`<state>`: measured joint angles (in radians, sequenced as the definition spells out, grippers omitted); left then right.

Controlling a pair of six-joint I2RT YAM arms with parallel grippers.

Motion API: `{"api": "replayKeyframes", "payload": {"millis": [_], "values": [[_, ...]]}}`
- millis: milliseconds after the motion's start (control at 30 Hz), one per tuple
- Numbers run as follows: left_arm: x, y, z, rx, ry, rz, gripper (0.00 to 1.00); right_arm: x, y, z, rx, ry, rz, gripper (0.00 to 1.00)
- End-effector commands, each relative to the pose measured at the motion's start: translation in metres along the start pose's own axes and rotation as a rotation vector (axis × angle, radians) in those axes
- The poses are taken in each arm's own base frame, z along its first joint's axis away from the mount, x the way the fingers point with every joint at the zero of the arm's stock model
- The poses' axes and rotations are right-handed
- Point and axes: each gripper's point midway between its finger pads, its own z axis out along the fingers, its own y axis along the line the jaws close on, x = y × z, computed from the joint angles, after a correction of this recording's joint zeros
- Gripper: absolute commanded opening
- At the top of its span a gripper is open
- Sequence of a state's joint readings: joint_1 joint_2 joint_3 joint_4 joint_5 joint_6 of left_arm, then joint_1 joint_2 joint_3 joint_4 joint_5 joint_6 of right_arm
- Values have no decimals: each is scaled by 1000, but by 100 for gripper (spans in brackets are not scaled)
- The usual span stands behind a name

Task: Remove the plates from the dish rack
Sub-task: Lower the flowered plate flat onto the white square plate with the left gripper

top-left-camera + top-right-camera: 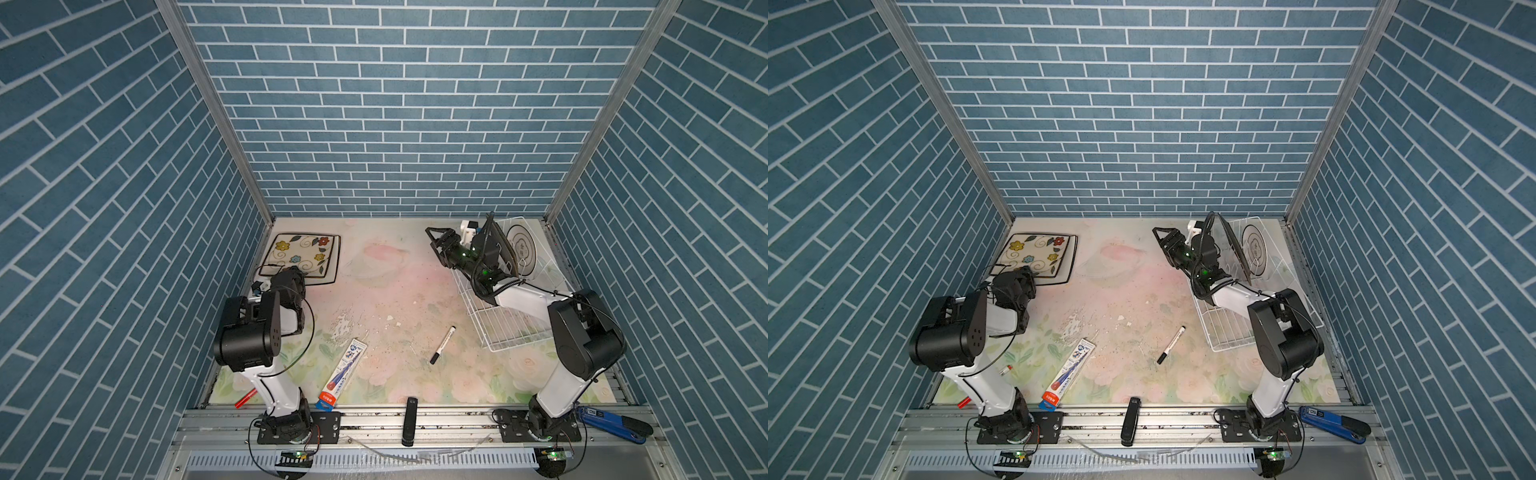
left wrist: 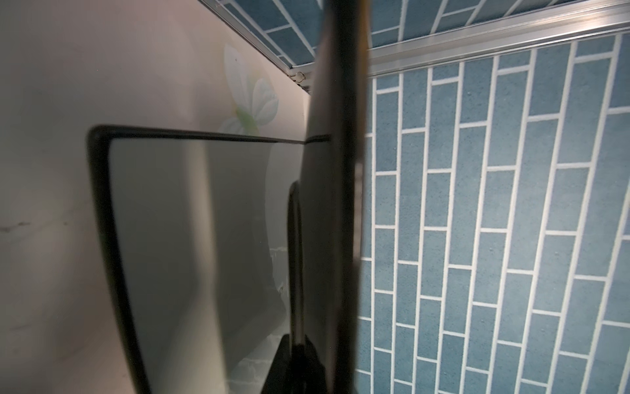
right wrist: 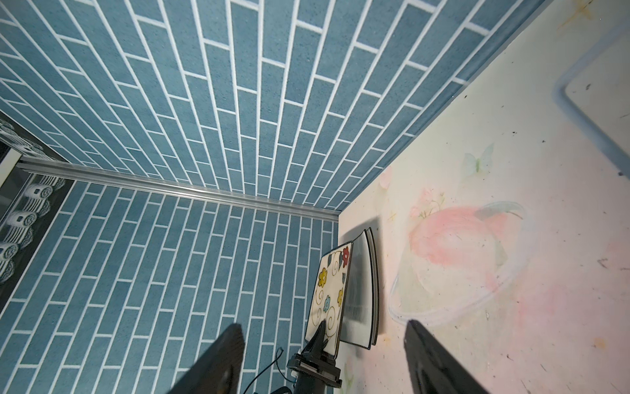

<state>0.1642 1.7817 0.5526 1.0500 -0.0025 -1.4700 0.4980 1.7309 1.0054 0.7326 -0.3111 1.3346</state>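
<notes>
Flowered plate (image 1: 301,251) is hanging tilted over black-rimmed plate (image 2: 187,238) at far-left corner of desk (image 1: 395,291), left fingers (image 3: 318,336) pinching its edge. Black plate (image 1: 507,249) and round plate (image 1: 521,247) are standing in dish rack (image 1: 505,328); right fingers (image 3: 218,358) are hovering beside it, wide, empty.

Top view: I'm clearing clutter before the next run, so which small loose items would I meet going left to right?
Red pen → blue-and-white packet → black bar on the front rail → black marker → blue-handled tool.
</notes>
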Motion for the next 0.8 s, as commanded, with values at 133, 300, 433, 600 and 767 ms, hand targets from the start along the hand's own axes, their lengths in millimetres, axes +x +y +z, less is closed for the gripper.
{"api": "replayKeyframes", "payload": {"millis": [133, 300, 433, 600, 767], "values": [[-3, -65, 7, 201, -20, -17, 0, -7, 18, 6, -45, -4, -28, 75], [-4, -61, 7, 179, -28, -17, 0, -6, 17, 6, -43, -3, -26, 75], [-2, -60, 10, 181, -20, -18, 0, -6, 16, 5, -41, -4, -25, 75], [-1, -58, 13, 179, -11, -25, 0, -6, 15, 5, -39, -3, -25, 75], [0, -54, 14, 161, -8, -27, 0, -5, 13, 5, -34, -1, -21, 75]]}}
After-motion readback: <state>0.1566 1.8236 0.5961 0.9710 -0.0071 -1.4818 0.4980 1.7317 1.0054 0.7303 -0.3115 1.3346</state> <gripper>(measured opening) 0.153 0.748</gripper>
